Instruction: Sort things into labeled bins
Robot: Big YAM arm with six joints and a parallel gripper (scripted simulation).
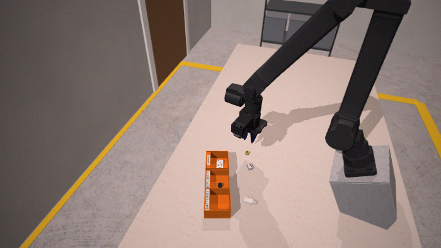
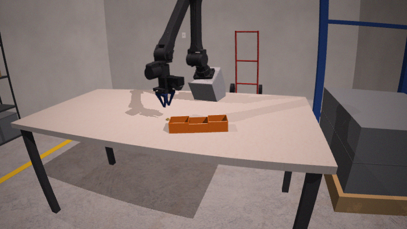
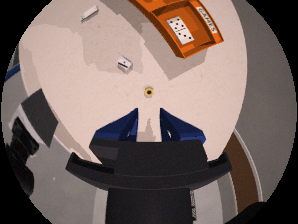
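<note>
My gripper [image 1: 249, 140] [image 2: 165, 105] [image 3: 149, 111] is open and empty, above the table just behind a small brass nut-like ring [image 1: 247, 152] [image 2: 167, 119] [image 3: 149, 92]. A small white-grey block with a dark mark [image 1: 250, 166] [image 3: 124, 63] lies beyond the ring. A white piece with a narrower end [image 1: 250, 200] [image 3: 90, 13] lies farther along. A white domino [image 1: 220, 163] [image 3: 180, 30] lies in the GAMES bin [image 1: 217, 154] [image 3: 194, 51]. A black nut-like piece [image 1: 220, 185] lies in the middle bin [image 1: 224, 176], whose label seems to read NUTS-BOLTS. The BATTERIES bin [image 1: 217, 214] looks empty.
The three orange bins stand in a joined row on the table [image 1: 176, 204] [image 2: 261, 139], beside the loose things. The arm's grey pedestal [image 1: 362, 198] [image 2: 204, 90] stands on the far side of the loose things from the bins.
</note>
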